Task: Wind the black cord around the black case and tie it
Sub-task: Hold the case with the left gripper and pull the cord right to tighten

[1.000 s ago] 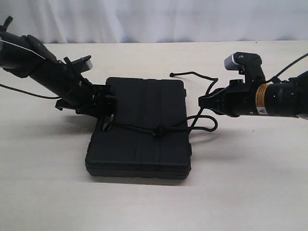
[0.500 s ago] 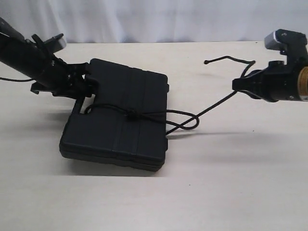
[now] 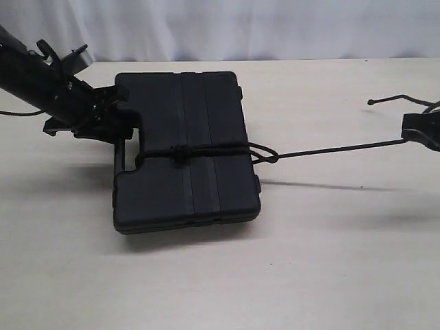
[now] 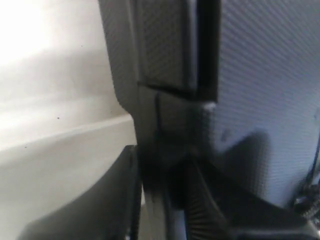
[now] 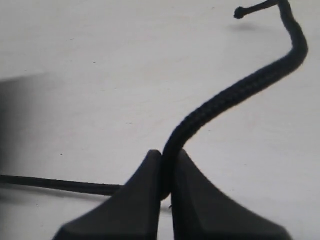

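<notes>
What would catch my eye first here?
A black case is held up left of centre, a black cord knotted across its lid. The cord runs taut to the right gripper, shut on it at the right edge; the left gripper clamps the case's handle end.

Grips black case [image 3: 185, 196] at its handle side with left gripper [image 3: 126, 127]; holds black cord [image 3: 330, 149] taut from a knot [image 3: 180, 154] on the ribbed lid [image 3: 203, 103] to right gripper [image 3: 416, 130] at the view's right edge.
</notes>
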`<state>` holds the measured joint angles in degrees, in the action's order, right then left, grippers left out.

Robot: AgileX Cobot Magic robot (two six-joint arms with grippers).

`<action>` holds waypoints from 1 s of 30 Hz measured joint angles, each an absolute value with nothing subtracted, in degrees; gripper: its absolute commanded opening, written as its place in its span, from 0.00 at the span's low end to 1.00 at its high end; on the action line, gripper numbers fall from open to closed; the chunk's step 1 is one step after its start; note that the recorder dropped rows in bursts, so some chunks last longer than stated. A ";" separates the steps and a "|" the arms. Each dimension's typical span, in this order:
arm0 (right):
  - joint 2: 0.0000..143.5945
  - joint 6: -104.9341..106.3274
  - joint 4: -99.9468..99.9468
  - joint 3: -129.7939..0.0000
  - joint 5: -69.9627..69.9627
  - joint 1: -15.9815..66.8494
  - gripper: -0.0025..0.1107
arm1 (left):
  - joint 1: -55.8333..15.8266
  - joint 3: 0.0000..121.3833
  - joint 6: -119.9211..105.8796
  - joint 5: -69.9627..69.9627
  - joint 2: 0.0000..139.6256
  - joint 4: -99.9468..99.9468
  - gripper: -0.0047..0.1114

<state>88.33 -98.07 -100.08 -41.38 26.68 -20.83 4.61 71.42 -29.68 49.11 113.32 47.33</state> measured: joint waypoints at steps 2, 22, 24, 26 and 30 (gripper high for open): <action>88.44 -98.19 -100.08 -40.99 25.92 -21.47 0.06 | 5.12 71.42 -29.30 49.66 113.33 47.57 0.04; 91.41 -101.29 -100.38 -39.06 23.59 -21.47 0.06 | 8.03 71.06 -29.19 53.62 121.51 47.92 0.04; 91.41 -101.29 -100.52 -39.06 23.59 -21.47 0.06 | 8.31 71.06 -31.40 53.62 121.75 49.81 0.04; 91.41 -101.29 -100.52 -39.06 23.82 -21.63 0.06 | 8.70 71.06 -34.82 53.62 121.75 52.56 0.07; 92.68 -101.29 -99.23 -39.06 24.68 -22.22 0.16 | 9.07 71.06 -40.11 53.50 121.75 57.03 0.22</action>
<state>92.68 -101.29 -99.23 -39.06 24.68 -22.22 9.07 71.06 -40.11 53.50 121.75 57.03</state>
